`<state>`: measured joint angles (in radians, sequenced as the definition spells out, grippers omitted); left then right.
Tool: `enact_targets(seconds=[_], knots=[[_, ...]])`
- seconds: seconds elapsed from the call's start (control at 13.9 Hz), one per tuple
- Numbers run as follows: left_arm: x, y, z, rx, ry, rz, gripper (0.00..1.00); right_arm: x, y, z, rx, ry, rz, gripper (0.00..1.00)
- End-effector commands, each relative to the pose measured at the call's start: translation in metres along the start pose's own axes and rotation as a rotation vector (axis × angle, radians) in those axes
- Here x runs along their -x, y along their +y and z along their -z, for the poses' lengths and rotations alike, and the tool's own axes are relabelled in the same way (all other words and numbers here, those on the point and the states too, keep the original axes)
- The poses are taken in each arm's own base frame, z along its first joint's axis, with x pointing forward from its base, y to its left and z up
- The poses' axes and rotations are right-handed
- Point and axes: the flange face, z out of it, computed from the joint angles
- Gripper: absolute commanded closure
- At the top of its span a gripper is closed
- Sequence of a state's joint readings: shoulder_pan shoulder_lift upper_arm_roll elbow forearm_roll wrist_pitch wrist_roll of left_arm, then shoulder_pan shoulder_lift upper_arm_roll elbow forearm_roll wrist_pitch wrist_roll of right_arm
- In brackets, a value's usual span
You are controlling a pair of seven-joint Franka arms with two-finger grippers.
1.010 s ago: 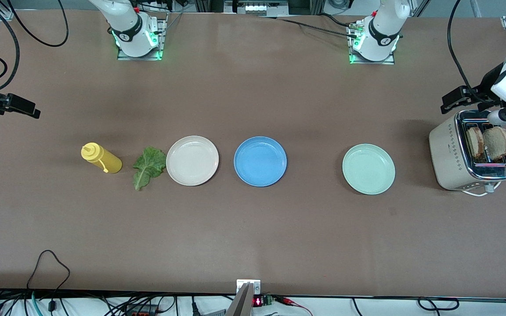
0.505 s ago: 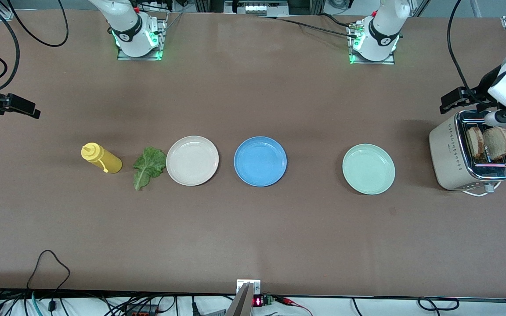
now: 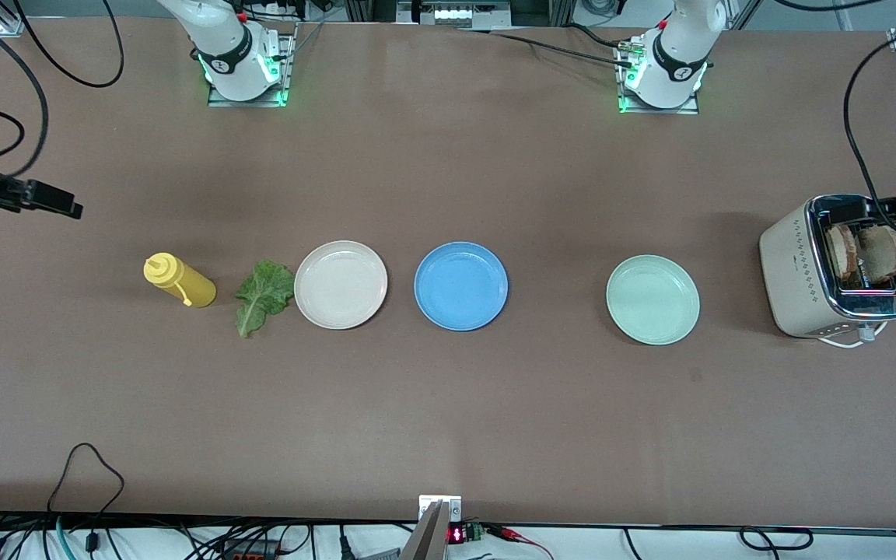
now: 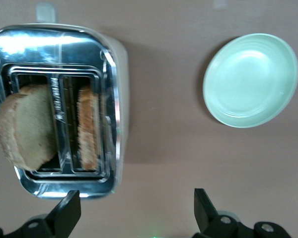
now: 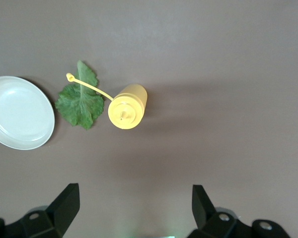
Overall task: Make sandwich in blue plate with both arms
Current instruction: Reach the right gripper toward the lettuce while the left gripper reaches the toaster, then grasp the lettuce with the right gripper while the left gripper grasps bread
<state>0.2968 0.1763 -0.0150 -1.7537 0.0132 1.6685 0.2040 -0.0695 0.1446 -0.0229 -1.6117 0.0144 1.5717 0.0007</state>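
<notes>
Landmark: blue plate (image 3: 461, 285), bare, mid-worktop (image 3: 448, 404).
Toward the right arm's end from it: cream plate (image 3: 341, 284) just beside; lettuce (image 3: 263, 295); yellow bottle (image 3: 179, 281), cap off on its strap.
Right tool (image 5: 134, 208): jaws wide, empty, over bare brown worktop near the bottle.
Toward the left arm's end: mint plate (image 3: 652, 299); toaster (image 3: 833, 268) holding two bread slices (image 4: 27, 126).
Left tool (image 4: 136, 210): jaws wide, empty, above the toaster's edge.
</notes>
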Motion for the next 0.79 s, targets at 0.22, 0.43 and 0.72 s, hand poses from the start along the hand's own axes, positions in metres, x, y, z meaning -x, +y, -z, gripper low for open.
enact_targets(seconds=[0.22,0.43,0.72], knots=[[-0.025,-0.037,-0.039,-0.031,-0.016,-0.057,0.00,-0.041,-0.073,-0.070,0.018,-0.059,0.091,0.00],[-0.030,-0.050,-0.061,-0.012,-0.050,-0.047,0.12,-0.051,-0.114,-0.094,0.043,-0.043,-0.005,0.00],[-0.033,-0.051,-0.075,-0.003,-0.076,-0.033,0.26,-0.062,-0.147,-0.137,0.045,-0.004,-0.045,0.00]])
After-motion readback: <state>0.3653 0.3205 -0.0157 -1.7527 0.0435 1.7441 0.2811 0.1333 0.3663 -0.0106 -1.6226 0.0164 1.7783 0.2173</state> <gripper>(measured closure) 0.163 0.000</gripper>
